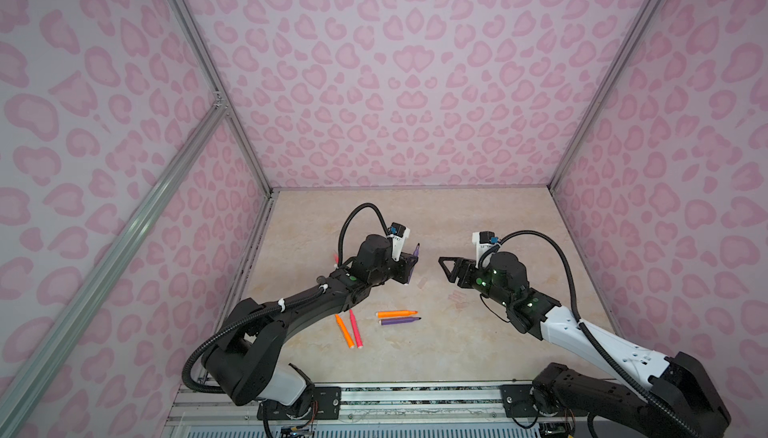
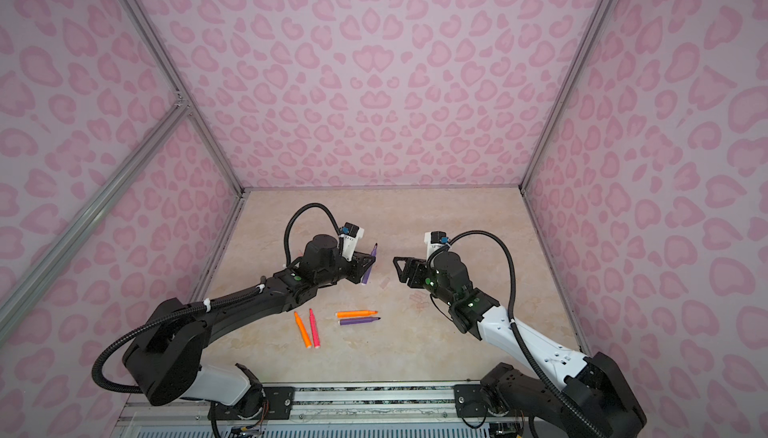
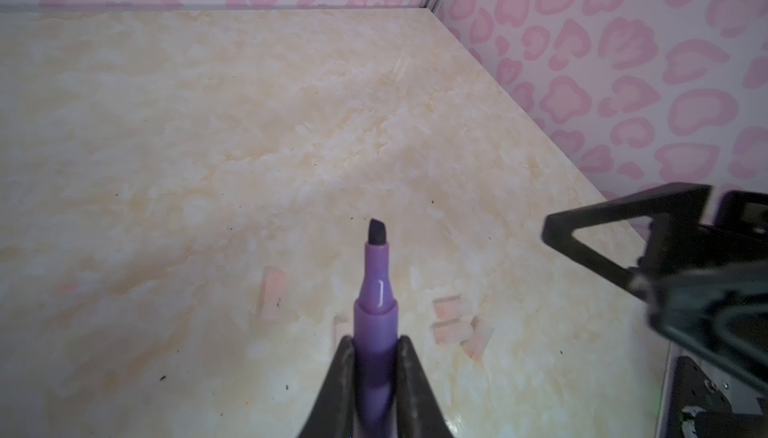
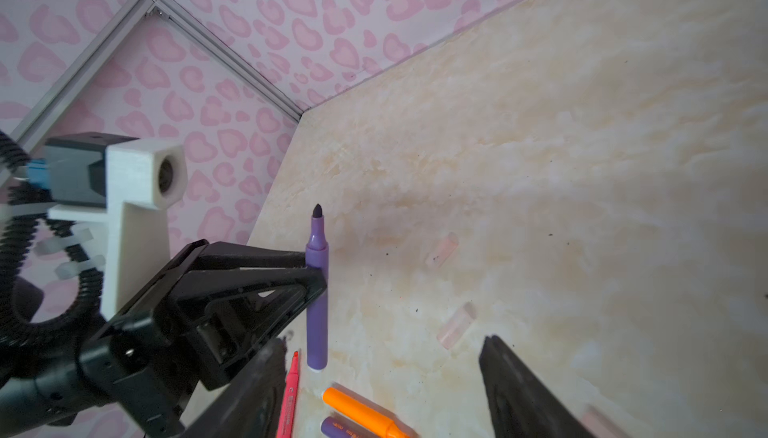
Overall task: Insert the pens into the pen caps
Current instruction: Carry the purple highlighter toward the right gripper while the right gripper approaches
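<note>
Tip pointing up and away from the robot's base, the purple pen (image 3: 376,290) is clamped mid-barrel between the fingers of the left gripper (image 3: 376,344), tilted over the middle of the table (image 1: 457,353). Its white lower end hangs clear of the surface. Just beyond it on the table lie the pen caps (image 3: 446,307), clear pinkish tubes scattered singly and in a small cluster, faint in a top view (image 1: 422,283). Nearer the base, an orange pen (image 1: 397,313) lies just beside a second purple pen (image 1: 399,321), the two parallel. To their left a second orange pen (image 1: 344,331) lies beside a pink pen (image 1: 355,328). The right gripper (image 4: 384,342) faces the left one across a gap, over the caps, its fingers spread with nothing between them.
</note>
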